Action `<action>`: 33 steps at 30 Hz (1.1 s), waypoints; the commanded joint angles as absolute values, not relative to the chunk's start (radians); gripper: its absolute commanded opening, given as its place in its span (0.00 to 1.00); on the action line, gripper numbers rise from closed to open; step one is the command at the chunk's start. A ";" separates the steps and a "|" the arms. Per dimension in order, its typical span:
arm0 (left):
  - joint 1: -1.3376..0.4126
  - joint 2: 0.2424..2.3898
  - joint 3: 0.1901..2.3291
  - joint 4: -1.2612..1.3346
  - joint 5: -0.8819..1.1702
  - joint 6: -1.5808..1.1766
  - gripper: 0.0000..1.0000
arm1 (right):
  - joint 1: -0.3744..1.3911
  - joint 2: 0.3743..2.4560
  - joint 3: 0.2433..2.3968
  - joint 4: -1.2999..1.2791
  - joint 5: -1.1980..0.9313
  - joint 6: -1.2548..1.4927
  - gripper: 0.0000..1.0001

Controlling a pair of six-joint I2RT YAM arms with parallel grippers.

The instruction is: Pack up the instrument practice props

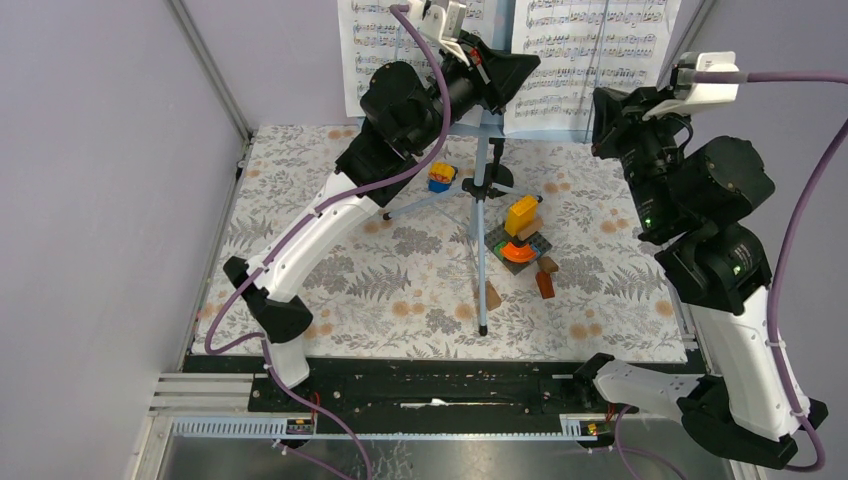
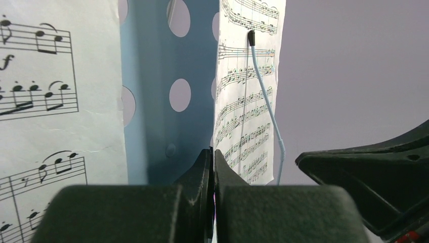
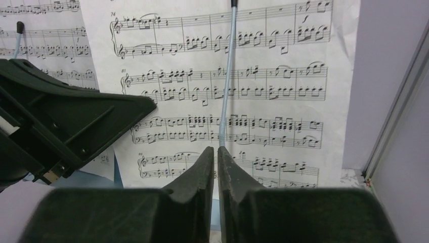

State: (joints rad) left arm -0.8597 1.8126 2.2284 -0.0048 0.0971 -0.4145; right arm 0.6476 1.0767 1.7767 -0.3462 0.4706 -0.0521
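Note:
The light-blue perforated music rack (image 2: 152,76) stands on its tripod legs (image 1: 480,262) at the back of the mat. Two white sheet-music pages lean on it, a left page (image 1: 375,40) and a right page (image 1: 590,50). My left gripper (image 1: 530,68) is up between the pages. Its jaws (image 2: 213,152) are shut on the left edge of the right page (image 2: 243,101). My right gripper (image 1: 598,105) faces the right page (image 3: 253,76), jaws (image 3: 215,149) slightly open just below a light-blue retaining wire (image 3: 227,76). No microphones or mic holders are in view.
A stack of colourful toy blocks (image 1: 520,235) and a blue-yellow block (image 1: 441,177) sit by the tripod. Small brown wooden blocks (image 1: 545,280) lie nearby. Grey walls and a metal post (image 3: 394,111) close in the rack at the back.

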 commanded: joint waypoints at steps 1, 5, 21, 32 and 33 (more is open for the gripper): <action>-0.864 1.763 2.220 0.044 0.087 -0.402 0.00 | 0.645 1.122 1.882 -0.363 0.534 -0.038 0.36; -0.863 1.757 2.212 0.045 0.092 -0.402 0.00 | 0.645 1.224 2.060 -0.530 0.574 -0.006 0.69; -0.863 1.742 2.184 0.054 0.101 -0.399 0.00 | 0.632 1.401 2.310 -0.747 0.640 0.091 0.45; -0.863 1.734 2.183 0.058 0.101 -0.394 0.00 | 0.621 1.292 2.109 -0.545 0.562 0.009 0.00; -0.864 1.733 2.183 0.059 0.103 -0.393 0.00 | 0.622 1.249 2.055 -0.490 0.549 -0.019 0.00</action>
State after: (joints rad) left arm -0.8597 1.7863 2.1830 0.0200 0.0975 -0.4103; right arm 0.6254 1.3457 2.1735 -0.6659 0.5991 0.0559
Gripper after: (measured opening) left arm 0.008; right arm 0.036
